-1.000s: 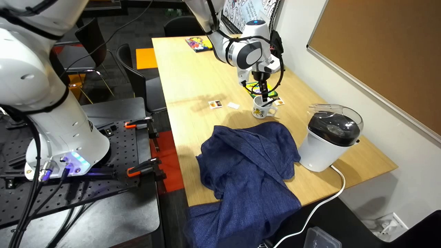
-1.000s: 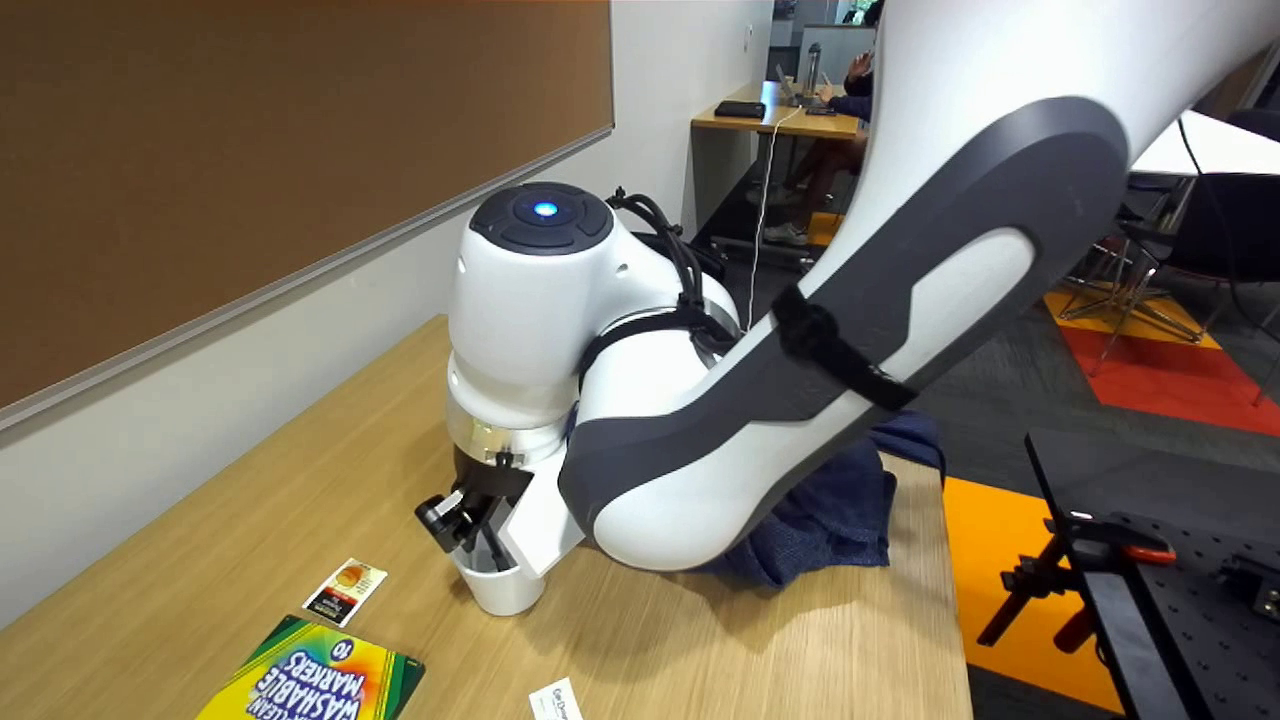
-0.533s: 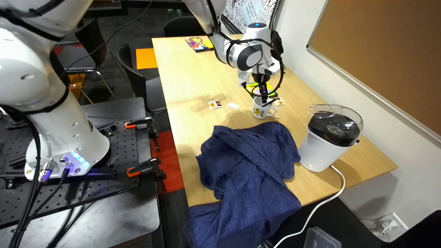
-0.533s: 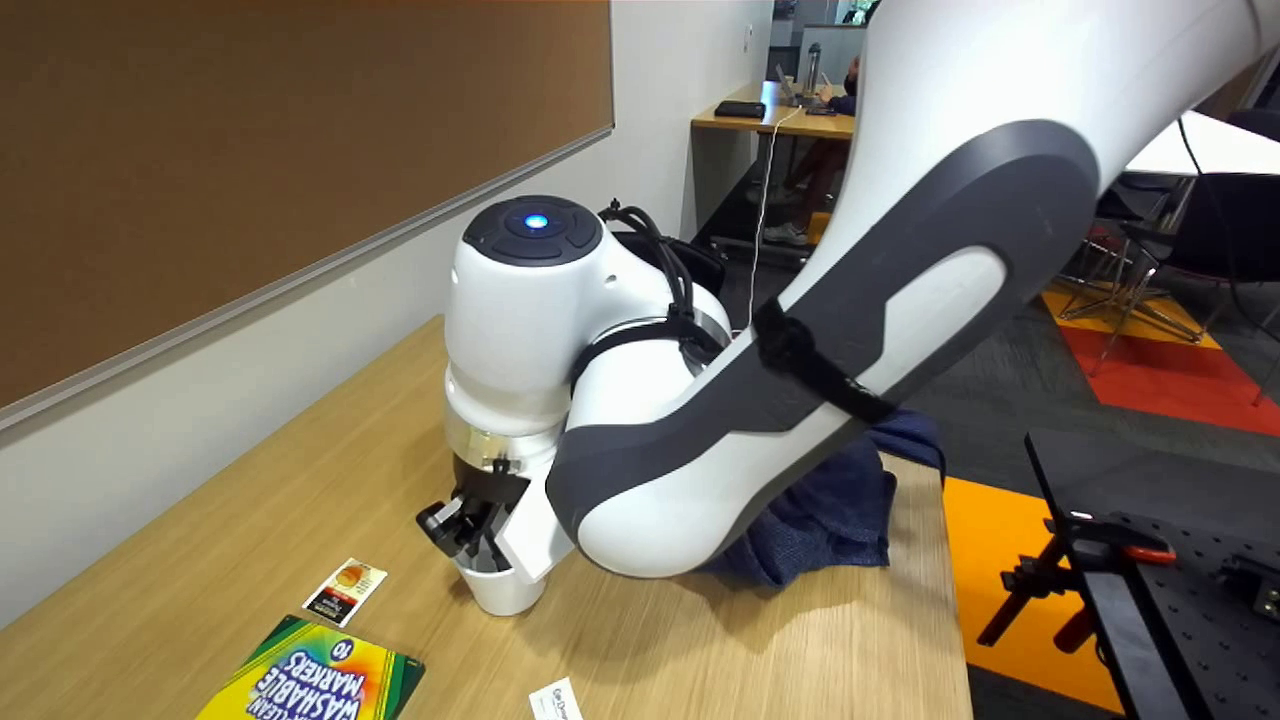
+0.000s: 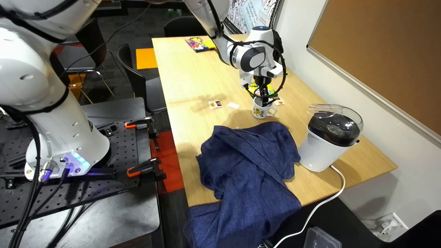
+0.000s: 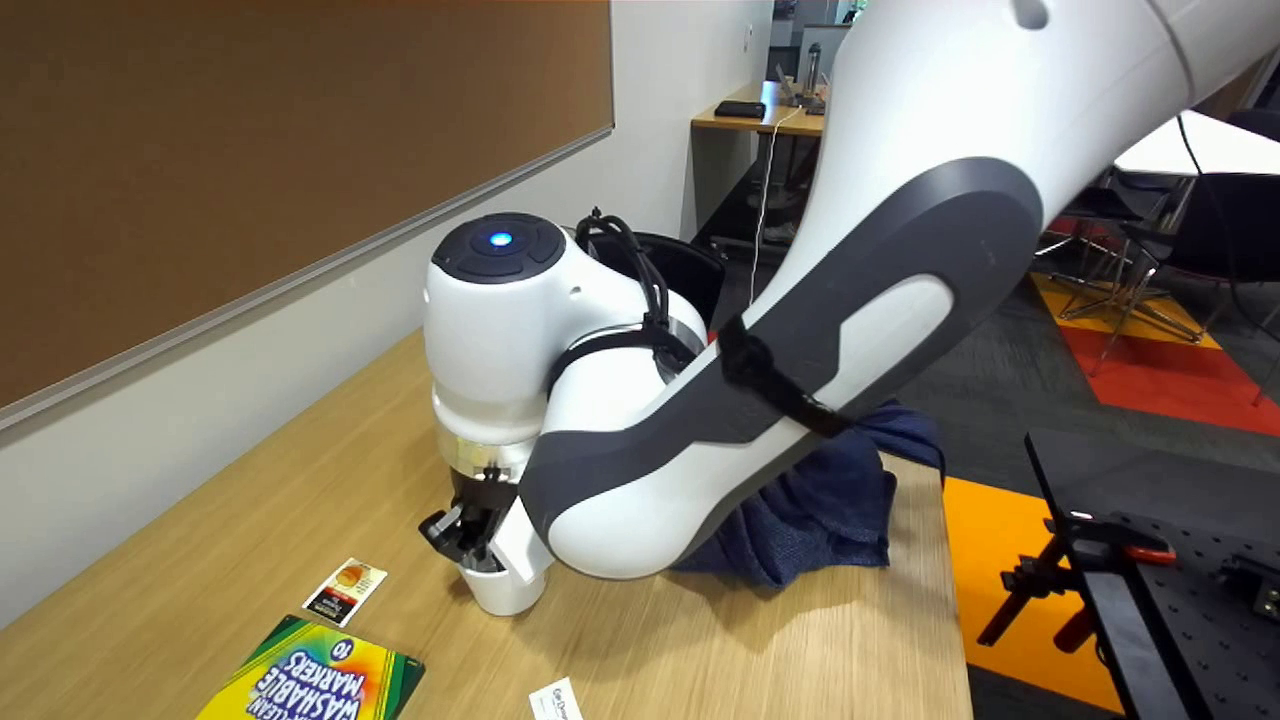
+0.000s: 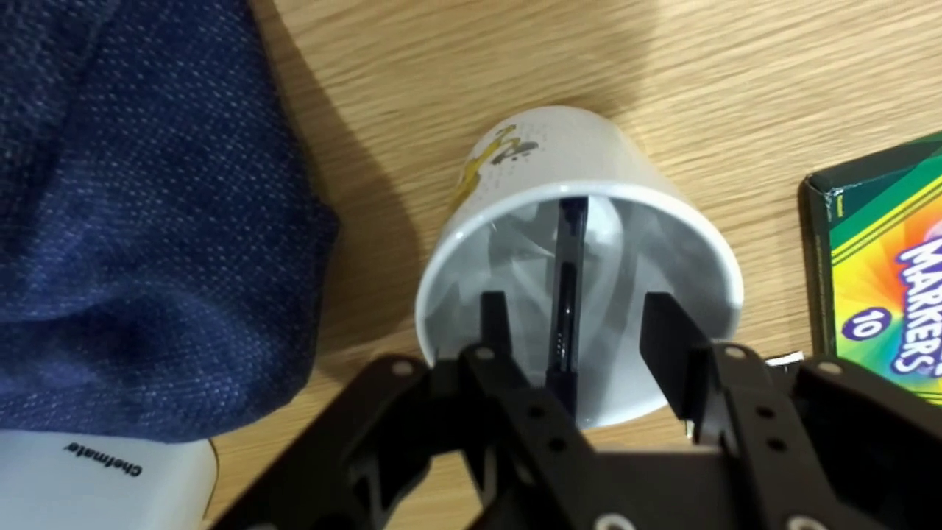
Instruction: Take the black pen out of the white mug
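Wrist view: gripper (image 7: pixel 578 324) jaws stand well apart, nothing held. Black pen (image 7: pixel 566 294) is between them, visible gap on both sides, a bit nearer the jaw on the picture's left. Pen leans inside the white mug (image 7: pixel 581 151). My read: lining up for the grasp, pen not yet pinched.

In an exterior view: gripper points down at the mug's mouth, mug on the counter (image 5: pixel 196 79) just beyond the blue cloth (image 5: pixel 248 172). Can't tell how deep the jaws reach.

In an exterior view: mug upright near the marker box (image 6: pixel 320 675). Can't pick the pen out, no read on jaw gap.

Next, I'd say: centre, close on the pen without catching the rim, lift straight up until clear.
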`<state>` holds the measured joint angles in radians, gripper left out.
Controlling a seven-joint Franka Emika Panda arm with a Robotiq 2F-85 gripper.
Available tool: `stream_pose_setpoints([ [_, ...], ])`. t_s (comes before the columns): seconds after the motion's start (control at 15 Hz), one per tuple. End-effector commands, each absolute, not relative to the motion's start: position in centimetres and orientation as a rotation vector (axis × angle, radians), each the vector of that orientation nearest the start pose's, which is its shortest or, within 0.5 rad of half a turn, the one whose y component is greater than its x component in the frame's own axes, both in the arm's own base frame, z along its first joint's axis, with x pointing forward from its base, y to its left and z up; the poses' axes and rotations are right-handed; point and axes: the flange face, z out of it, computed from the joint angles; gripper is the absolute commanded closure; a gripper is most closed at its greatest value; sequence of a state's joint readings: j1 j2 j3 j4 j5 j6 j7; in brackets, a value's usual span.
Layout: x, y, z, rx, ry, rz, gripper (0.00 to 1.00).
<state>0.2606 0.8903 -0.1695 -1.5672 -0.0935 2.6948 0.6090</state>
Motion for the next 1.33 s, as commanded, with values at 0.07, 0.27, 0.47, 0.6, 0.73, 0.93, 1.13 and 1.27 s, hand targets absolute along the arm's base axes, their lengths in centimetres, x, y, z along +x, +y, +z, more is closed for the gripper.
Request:
stream_pose_setpoints([
  [0.07,72.6,8.5,14.0,-3.151,0.538,-0.428,0.51],
  [0.27,73.2,8.6,13.5,-3.158,0.491,-0.46,0.52],
  [0.47,73.5,8.8,13.1,-3.171,0.448,-0.468,0.78],
  [0.6,73.5,8.9,13.1,-3.176,0.43,-0.47,0.92],
  [0.73,73.4,9.1,13.4,-3.182,0.418,-0.476,1.0],
  [0.93,72.9,9.5,14.2,-3.187,0.422,-0.491,0.97],
  [1.13,72.3,10.1,15.4,-3.199,0.414,-0.533,0.97],
  [1.27,71.9,10.5,16.5,-3.203,0.397,-0.586,0.97],
])
